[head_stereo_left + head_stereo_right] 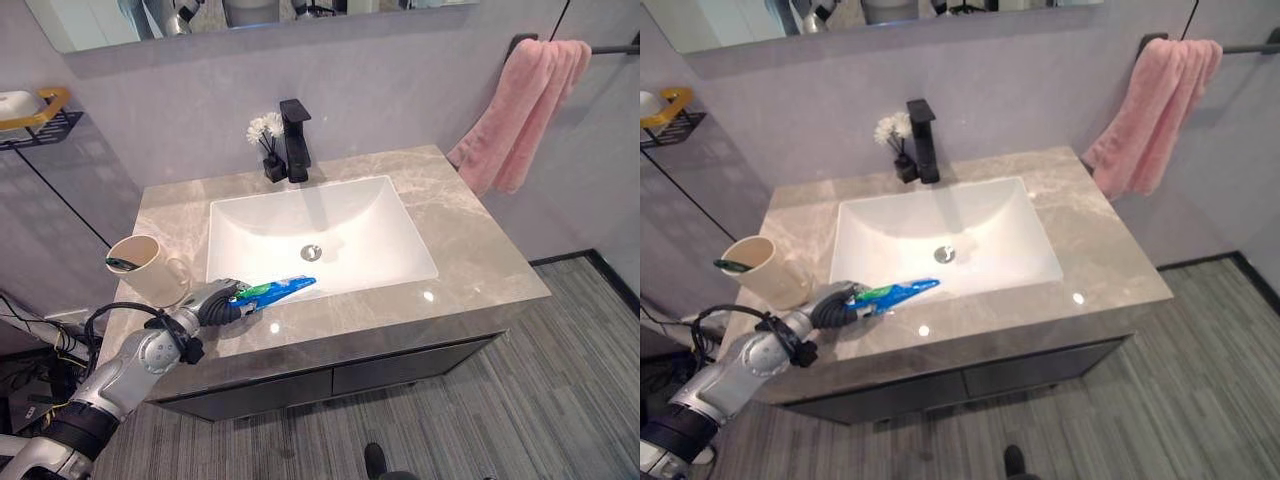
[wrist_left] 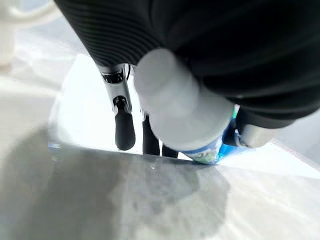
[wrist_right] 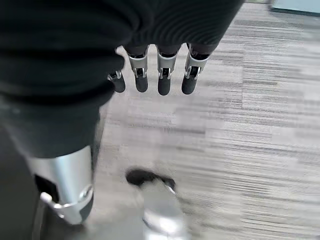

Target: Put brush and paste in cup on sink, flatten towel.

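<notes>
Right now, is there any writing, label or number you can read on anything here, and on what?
No text can be read.
Paste tube, held in the left hand: blue and green print, too small and blurred to read.
Cup: no writing shows.
Towel: plain pink, no label shows.
Tap: plain black, no marks.

Pink towel [image 1: 522, 108], blue-green paste [image 1: 277, 291]
</notes>
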Controlling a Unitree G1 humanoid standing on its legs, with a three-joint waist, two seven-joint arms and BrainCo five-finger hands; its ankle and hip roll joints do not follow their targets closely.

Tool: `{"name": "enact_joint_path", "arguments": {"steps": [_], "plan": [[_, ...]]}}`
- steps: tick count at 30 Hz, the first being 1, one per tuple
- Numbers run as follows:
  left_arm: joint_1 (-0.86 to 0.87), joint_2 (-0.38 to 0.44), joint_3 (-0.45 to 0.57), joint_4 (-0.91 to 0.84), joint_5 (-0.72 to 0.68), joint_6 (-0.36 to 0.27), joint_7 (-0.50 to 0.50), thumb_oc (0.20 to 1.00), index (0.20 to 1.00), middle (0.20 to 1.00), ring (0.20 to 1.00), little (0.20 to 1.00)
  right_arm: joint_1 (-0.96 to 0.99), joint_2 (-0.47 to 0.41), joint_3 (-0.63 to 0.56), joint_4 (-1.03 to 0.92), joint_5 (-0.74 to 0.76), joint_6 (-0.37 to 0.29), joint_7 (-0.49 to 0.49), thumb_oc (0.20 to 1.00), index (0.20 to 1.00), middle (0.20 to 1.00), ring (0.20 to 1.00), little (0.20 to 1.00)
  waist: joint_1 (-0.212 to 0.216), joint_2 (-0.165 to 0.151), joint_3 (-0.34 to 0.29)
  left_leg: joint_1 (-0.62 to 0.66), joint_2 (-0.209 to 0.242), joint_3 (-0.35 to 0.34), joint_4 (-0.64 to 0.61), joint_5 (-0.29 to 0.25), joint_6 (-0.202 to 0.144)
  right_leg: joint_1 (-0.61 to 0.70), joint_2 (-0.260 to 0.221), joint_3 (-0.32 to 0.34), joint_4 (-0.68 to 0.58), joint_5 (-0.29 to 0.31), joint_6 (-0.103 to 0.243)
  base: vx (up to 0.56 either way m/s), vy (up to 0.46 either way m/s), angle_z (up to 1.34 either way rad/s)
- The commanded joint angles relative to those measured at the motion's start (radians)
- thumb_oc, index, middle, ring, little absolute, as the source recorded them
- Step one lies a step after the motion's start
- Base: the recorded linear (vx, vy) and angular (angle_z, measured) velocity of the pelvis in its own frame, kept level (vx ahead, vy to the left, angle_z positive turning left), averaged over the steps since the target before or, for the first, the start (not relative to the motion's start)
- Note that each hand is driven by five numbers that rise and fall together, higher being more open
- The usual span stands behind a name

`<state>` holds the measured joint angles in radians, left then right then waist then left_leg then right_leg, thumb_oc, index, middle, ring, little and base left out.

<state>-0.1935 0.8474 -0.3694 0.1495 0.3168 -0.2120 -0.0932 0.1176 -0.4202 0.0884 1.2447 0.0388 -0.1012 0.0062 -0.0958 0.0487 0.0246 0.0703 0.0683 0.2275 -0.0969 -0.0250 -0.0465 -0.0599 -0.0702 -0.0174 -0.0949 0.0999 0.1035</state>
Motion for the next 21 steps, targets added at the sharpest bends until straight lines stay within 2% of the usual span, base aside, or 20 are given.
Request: {"name": "enact_joint_path", "arguments": {"steps": [1,3,4,6,9,12,15,16,17,18,19,20,21], "plan": [[-0.041,0.068,-0.016,-0.074,0.037,-0.054,0.031,0.2,0.2,0.2,0.2,0.2,-0.019,-0.037,-0.008,0.057,0.08,0.006,-0.037,1.0,1.0,1.0,1.0,1.0,-0.019,-0.032,-0.028,-0.002,0.002,-0.03,0.01,0.007,-0.022,0.085,-0.068,-0.017,0.028,-0.055,0.067,-0.03,-0.023,0.04],[-0.076,0.102,0.004,-0.105,0.078,-0.06,0.074,0.2,0.2,0.2,0.2,0.2,-0.043,-0.064,-0.088,0.045,0.189,-0.01,-0.069,1.0,1.0,1.0,1.0,1.0,-0.02,-0.036,-0.041,0.002,0.004,-0.035,0.01,0.009,-0.024,0.093,-0.067,-0.024,0.029,-0.059,0.066,-0.05,-0.025,0.04],[-0.078,0.102,0.003,-0.106,0.079,-0.059,0.075,0.2,0.2,0.2,0.2,0.2,-0.044,-0.064,-0.089,0.045,0.191,-0.01,-0.069,1.0,1.0,1.0,1.0,1.0,-0.02,-0.036,-0.039,0.003,0.004,-0.036,0.01,0.009,-0.025,0.094,-0.067,-0.024,0.029,-0.059,0.066,-0.04,-0.013,0.07],[-0.13,0.137,0.024,-0.098,0.155,-0.065,0.152,0.2,0.2,0.2,0.2,0.2,-0.076,-0.1,-0.171,0.005,0.314,-0.038,-0.103,1.0,1.0,1.0,1.0,1.0,-0.02,-0.039,-0.051,0.002,0.007,-0.04,0.01,0.014,-0.028,0.098,-0.066,-0.028,0.027,-0.058,0.066,-0.06,-0.017,0.11],[-0.146,0.16,0.049,-0.109,0.204,-0.068,0.202,0.2,0.2,0.2,0.2,0.2,-0.081,-0.128,-0.209,-0.066,0.354,-0.054,-0.127,1.0,1.0,1.0,1.0,1.0,-0.021,-0.042,-0.053,-0.001,0.01,-0.041,0.01,0.016,-0.029,0.097,-0.066,-0.029,0.025,-0.056,0.066,-0.07,-0.015,0.05],[-0.17,0.199,0.113,-0.099,0.302,-0.062,0.317,0.2,0.2,0.2,0.2,0.2,-0.07,-0.179,-0.278,-0.234,0.372,-0.1,-0.187,1.0,1.0,1.0,1.0,1.0,-0.027,-0.047,-0.059,-0.007,0.014,-0.042,0.01,0.023,-0.033,0.092,-0.065,-0.027,0.025,-0.052,0.066,-0.06,-0.011,0.02],[-0.151,0.235,0.241,-0.123,0.404,-0.038,0.449,0.2,0.2,0.2,0.2,0.2,-0.032,-0.22,-0.394,-0.542,0.304,-0.143,-0.316,1.0,1.0,1.0,1.0,1.0,-0.034,-0.049,-0.067,-0.01,0.017,-0.045,0.01,0.029,-0.036,0.094,-0.067,-0.034,0.03,-0.049,0.064,-0.03,-0.007,0.01],[-0.145,0.234,0.246,-0.126,0.405,-0.039,0.449,0.2,0.2,0.2,0.2,0.2,-0.028,-0.217,-0.396,-0.551,0.3,-0.138,-0.318,1.0,1.0,1.0,1.0,1.0,-0.034,-0.048,-0.069,-0.009,0.017,-0.047,0.01,0.025,-0.036,0.095,-0.067,-0.033,0.028,-0.052,0.065,-0.03,-0.008,0.02],[-0.13,0.238,0.322,-0.145,0.442,-0.016,0.51,0.2,0.2,0.2,0.2,0.2,-0.03,-0.206,-0.453,-0.717,0.306,-0.179,-0.365,1.0,1.0,1.0,1.0,1.0,-0.039,-0.05,-0.074,-0.007,0.016,-0.048,0.01,0.028,-0.035,0.099,-0.068,-0.037,0.033,-0.051,0.063,0.0,0.0,0.0],[-0.125,0.237,0.327,-0.148,0.444,-0.016,0.511,0.2,0.2,0.2,0.2,0.2,-0.027,-0.203,-0.454,-0.724,0.304,-0.175,-0.366,1.0,1.0,1.0,1.0,1.0,-0.04,-0.049,-0.075,-0.007,0.016,-0.05,0.01,0.024,-0.036,0.1,-0.068,-0.036,0.031,-0.054,0.064,-0.03,-0.007,0.01],[-0.126,0.228,0.383,-0.159,0.472,0.01,0.566,0.2,0.2,0.2,0.2,0.2,-0.047,-0.178,-0.485,-0.885,0.344,-0.226,-0.392,1.0,1.0,1.0,1.0,1.0,-0.044,-0.049,-0.081,-0.005,0.016,-0.049,0.01,0.028,-0.035,0.102,-0.07,-0.039,0.034,-0.053,0.062,0.0,0.0,0.0],[-0.124,0.228,0.386,-0.16,0.473,0.01,0.566,0.2,0.2,0.2,0.2,0.2,-0.045,-0.176,-0.486,-0.89,0.343,-0.223,-0.393,1.0,1.0,1.0,1.0,1.0,-0.044,-0.049,-0.082,-0.005,0.016,-0.051,0.01,0.024,-0.035,0.103,-0.07,-0.038,0.033,-0.055,0.063,0.0,0.0,0.0],[-0.156,0.23,0.431,-0.164,0.49,0.043,0.61,0.2,0.2,0.2,0.2,0.2,-0.075,-0.174,-0.47,-1.051,0.34,-0.259,-0.373,1.0,1.0,1.0,1.0,1.0,-0.043,-0.049,-0.093,-0.003,0.014,-0.05,0.01,0.024,-0.035,0.105,-0.071,-0.04,0.032,-0.057,0.063,0.0,0.0,0.0]]}}
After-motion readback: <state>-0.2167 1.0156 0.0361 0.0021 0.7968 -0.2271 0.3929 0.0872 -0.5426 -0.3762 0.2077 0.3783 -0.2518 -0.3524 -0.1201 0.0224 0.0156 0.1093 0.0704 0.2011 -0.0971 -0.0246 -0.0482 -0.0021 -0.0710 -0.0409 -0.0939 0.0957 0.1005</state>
